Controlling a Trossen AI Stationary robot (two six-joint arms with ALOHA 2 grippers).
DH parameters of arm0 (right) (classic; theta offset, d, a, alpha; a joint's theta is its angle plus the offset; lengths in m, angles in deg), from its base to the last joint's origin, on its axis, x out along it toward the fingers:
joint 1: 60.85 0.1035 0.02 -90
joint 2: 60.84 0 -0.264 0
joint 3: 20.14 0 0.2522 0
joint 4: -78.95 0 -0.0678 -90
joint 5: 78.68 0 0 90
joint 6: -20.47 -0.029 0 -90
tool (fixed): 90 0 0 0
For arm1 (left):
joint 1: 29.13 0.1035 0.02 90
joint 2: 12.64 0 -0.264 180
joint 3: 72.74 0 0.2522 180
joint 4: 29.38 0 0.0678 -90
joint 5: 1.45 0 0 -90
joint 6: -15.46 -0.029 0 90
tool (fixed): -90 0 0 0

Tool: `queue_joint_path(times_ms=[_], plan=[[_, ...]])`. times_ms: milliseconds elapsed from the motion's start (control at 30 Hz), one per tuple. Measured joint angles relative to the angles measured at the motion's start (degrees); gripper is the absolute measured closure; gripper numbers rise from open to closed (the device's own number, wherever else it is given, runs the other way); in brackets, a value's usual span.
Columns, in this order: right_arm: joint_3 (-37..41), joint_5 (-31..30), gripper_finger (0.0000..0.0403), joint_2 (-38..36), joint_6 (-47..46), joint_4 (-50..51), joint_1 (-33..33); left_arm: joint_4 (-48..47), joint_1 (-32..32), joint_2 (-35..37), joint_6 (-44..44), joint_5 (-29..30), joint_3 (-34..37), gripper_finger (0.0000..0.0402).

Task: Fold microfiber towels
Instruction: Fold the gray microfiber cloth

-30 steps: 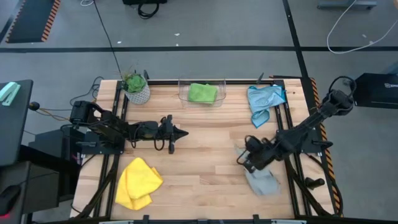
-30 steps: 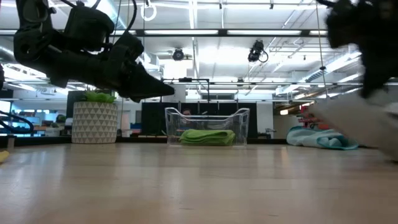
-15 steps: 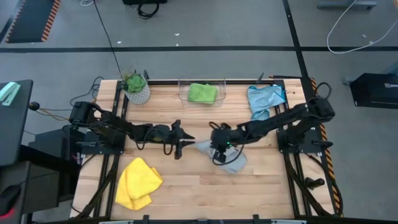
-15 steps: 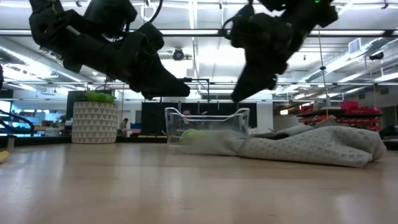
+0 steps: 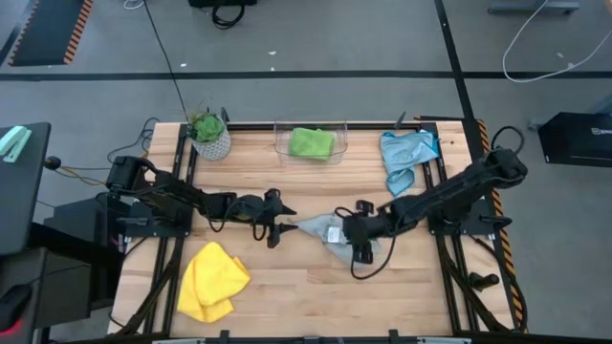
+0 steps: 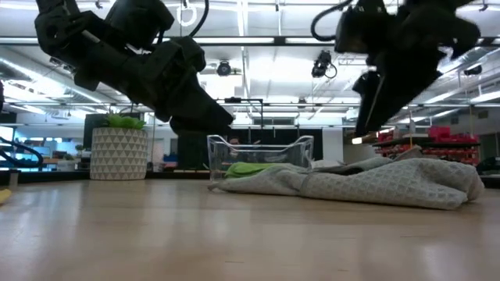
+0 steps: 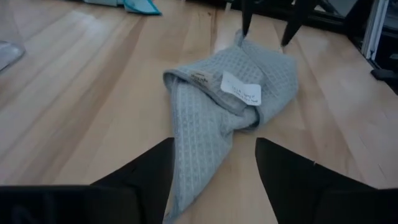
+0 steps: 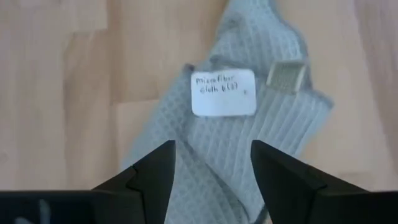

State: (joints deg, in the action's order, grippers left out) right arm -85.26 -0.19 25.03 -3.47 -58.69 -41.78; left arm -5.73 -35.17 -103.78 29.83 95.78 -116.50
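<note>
High view: grey towel lay crumpled mid-surface, w/ left hand just beside its one end and right hand over the other; probably dropped centrally so both arms could reach it. Yellow towel sat bunched near the front left corner, blue towel at back right, green towel inside the clear bin at the back edge, next to the plant pot. Bare wood in front of the grey towel gave room to spread it.

Low view: grey towel rested flat-ish on the surface, not lifted; left hand and right hand hung above it, nothing gripped.

Left wrist view: fingers stood apart, empty, a pointed corner of the towel reaching between them. White tag faced up.

Right wrist view: fingers spread wide, empty, right over the towel and its handwritten label. Edges were rolled under, so corners looked hard to find.
</note>
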Motion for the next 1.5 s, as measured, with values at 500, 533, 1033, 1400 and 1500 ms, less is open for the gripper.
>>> queue_joint_path(times_ms=[500,533,1033,1400,1500], plan=[[-4.7,-11.2,0.022,15.2,-9.0,-4.2,4.4,-0.1,0.1,0.0,0.9,0.0,0.0,0.0194],[-4.9,-11.2,0.023,15.8,-9.4,-3.3,4.4,-0.5,0.2,0.0,1.7,0.0,0.0,0.0192],[-5.4,-12.5,0.0363,15.6,-8.6,-2.9,4.3,-8.2,5.1,-10.5,3.9,-2.1,-3.8,0.0127],[-5.3,-12.5,0.0362,15.2,-7.8,-2.8,4.3,-13.4,5.1,-14.6,-9.9,-10.2,-10.5,0.0211],[-5.3,-12.9,0.0361,13.4,-7.8,-2.4,4.3,-13.6,5.3,-14.6,-11.9,-11.2,-10.3,0.029]])
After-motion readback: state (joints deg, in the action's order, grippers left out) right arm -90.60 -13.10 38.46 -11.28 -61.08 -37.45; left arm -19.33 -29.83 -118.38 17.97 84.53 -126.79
